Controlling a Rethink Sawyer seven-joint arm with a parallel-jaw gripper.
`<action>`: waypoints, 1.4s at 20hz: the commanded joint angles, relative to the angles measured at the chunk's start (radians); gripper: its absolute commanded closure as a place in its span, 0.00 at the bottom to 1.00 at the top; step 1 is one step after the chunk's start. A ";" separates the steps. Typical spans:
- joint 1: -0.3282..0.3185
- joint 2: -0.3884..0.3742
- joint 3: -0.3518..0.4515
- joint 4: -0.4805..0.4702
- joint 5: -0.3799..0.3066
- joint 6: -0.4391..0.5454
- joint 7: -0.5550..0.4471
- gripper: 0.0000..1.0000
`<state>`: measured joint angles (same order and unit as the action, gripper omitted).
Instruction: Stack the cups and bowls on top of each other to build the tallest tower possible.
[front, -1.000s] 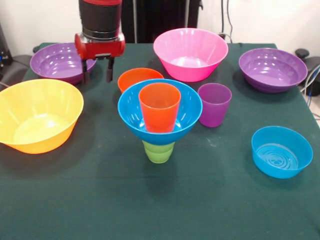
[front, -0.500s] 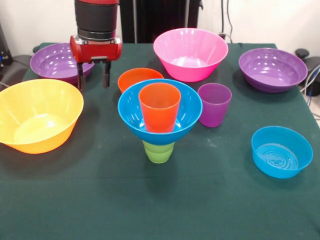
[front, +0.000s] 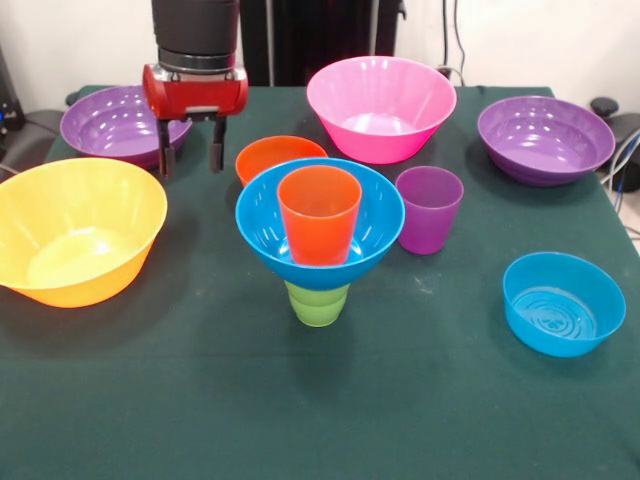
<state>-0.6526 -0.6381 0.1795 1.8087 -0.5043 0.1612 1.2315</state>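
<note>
Tower mid-table, claw apart

A: Lighting: bright, even, from overhead. Glare: white highlights inside the pink bowl and yellow-orange bowl.
B: Shadows: soft, short, on the surface. Focus: mildly soft throughout.

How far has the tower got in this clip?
Three pieces are stacked: green cup, medium blue bowl on it, orange cup inside. The gripper hangs empty, jaws open, beside the small orange bowl. That bowl, the purple cup and the other bowls remain unstacked.
</note>
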 joint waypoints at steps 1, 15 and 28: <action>-0.040 -0.048 0.151 0.084 -0.015 0.110 0.006 0.00; -0.071 -0.017 0.208 0.086 -0.026 0.124 -0.001 0.00; -0.080 0.013 0.216 0.078 -0.050 0.146 -0.012 0.00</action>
<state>-0.7460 -0.6865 0.3323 1.8548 -0.5047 0.1614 1.2315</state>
